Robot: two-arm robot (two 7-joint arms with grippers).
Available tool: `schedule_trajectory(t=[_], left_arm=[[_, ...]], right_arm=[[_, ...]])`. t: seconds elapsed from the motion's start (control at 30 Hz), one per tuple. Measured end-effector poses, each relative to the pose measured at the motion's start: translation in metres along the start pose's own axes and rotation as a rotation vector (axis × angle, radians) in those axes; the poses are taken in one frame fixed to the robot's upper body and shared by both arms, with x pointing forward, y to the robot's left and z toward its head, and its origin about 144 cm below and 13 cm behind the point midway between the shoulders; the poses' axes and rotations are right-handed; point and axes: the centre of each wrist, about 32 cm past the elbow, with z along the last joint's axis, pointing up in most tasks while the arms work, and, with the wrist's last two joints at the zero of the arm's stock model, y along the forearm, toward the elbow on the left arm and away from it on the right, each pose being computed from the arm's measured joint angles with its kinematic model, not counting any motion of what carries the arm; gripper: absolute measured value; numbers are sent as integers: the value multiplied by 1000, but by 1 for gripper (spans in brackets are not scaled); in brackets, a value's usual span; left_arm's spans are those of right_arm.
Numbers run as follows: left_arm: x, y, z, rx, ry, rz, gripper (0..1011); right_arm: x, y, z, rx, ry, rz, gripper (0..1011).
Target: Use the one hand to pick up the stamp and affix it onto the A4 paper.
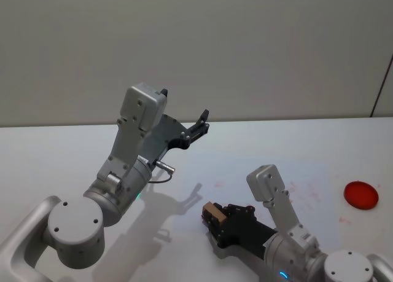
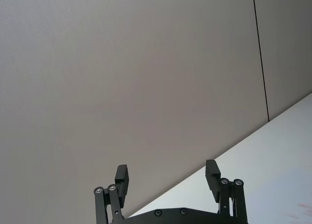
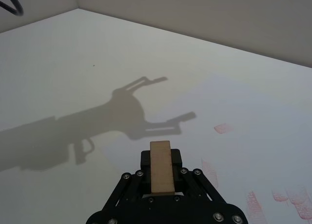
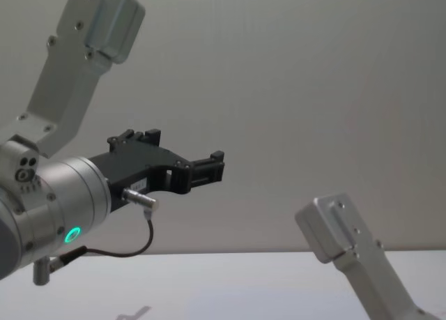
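The right gripper [image 1: 216, 219] pinches the stamp [image 1: 211, 212] in its fingers by the 9 o'clock edge of the A4 paper [image 1: 264, 174]; the left gripper [image 2: 168, 177], raised, has its fingers spread.

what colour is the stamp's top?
Light tan, wood-like. The stamp shows best in the right wrist view, clamped in the right gripper.

Left gripper [image 2: 166, 168] raised, spread; right gripper [image 3: 161, 158] seemingly clamped.

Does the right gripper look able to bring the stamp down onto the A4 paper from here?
Probably yes: the right gripper holds the stamp over the A4 paper, nothing between; the left gripper is raised aside.
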Motion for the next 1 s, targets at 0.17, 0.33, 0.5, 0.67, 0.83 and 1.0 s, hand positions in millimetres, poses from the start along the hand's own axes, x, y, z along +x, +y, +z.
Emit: schedule_trajectory(t=[0.17,0.33,0.5,0.67,0.83,1.0], left_arm=[[0,0,0,0,0,0,1001],[0,0,0,0,0,0,1001],[0,0,0,0,0,0,1001],[0,0,0,0,0,0,1001],[0,0,0,0,0,0,1001],[0,0,0,0,0,0,1001]], right_arm=[[0,1,1,-4,0,2,220],[0,1,1,-9,1,4,220],[-1,2,1,-14,2,8,220],[-2,2,2,-17,3,14,220],[-4,1,3,-16,8,20,220],[-6,1,8,-3,18,31,220]])
